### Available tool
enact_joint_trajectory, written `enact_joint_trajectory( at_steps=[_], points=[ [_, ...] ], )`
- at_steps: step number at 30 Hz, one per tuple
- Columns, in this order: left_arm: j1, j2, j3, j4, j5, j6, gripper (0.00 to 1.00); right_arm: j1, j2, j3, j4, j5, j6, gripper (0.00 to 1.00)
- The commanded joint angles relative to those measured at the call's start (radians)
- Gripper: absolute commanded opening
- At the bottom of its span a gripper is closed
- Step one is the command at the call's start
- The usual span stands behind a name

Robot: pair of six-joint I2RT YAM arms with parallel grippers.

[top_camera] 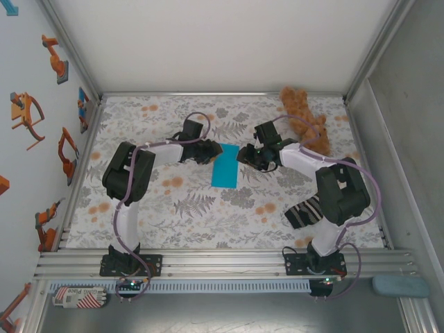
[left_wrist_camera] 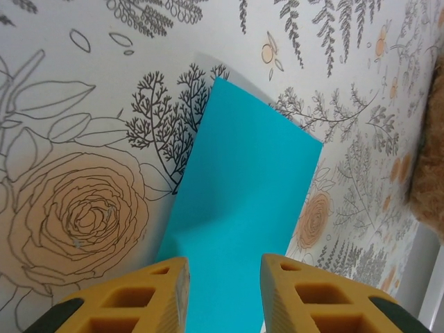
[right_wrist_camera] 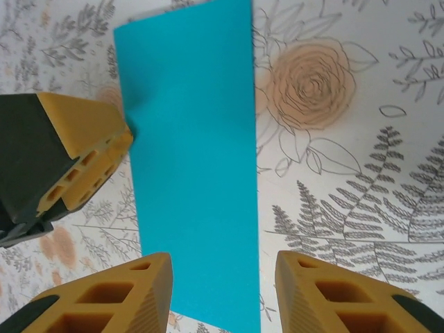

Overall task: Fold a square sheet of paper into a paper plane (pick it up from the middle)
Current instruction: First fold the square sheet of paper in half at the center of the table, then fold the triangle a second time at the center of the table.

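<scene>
Apparently for steadying, the paper [top_camera: 224, 165] is pressed to the tabletop [top_camera: 208, 215] by half-open left jaws; right jaws released.

**A:** What's on the worktop [top_camera: 173, 208] besides the job itself?

**B:** A brown teddy bear [top_camera: 303, 118] lies in the far right corner, on the flower-and-fern print that covers the whole surface.

**A:** Anything nearer?

**B:** A dark cloth with pale stripes [top_camera: 305, 211], crumpled by the right edge, closer to the near right corner.

**A:** And off the worktop?

**B:** Past the near edge there's a red-and-white striped tag [top_camera: 78, 297] on the left and a grey-blue pad [top_camera: 401, 285] on the right. Orange stickers [top_camera: 28, 114] dot the left wall.
</scene>
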Motion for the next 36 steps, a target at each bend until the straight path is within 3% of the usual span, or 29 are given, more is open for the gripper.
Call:
enact_joint_trajectory(
  at_steps=[1, 7, 19, 36],
  points=[
    [-0.007, 0.017, 0.010, -0.031, 0.010, 0.017, 0.32, -0.002, -0.008, 0.000, 0.003, -0.007, -0.015, 0.42],
    [-0.008, 0.023, -0.008, -0.101, -0.049, 0.005, 0.32, -0.002, 0.007, -0.011, 0.004, -0.034, -0.011, 0.40],
    [-0.016, 0.024, -0.049, -0.179, -0.126, -0.094, 0.32, -0.005, 0.000, -0.116, 0.024, -0.250, 0.015, 0.43],
    [-0.013, 0.042, -0.047, -0.187, -0.128, -0.107, 0.32, -0.003, 0.070, -0.140, 0.040, -0.297, 0.025, 0.36]
  ],
)
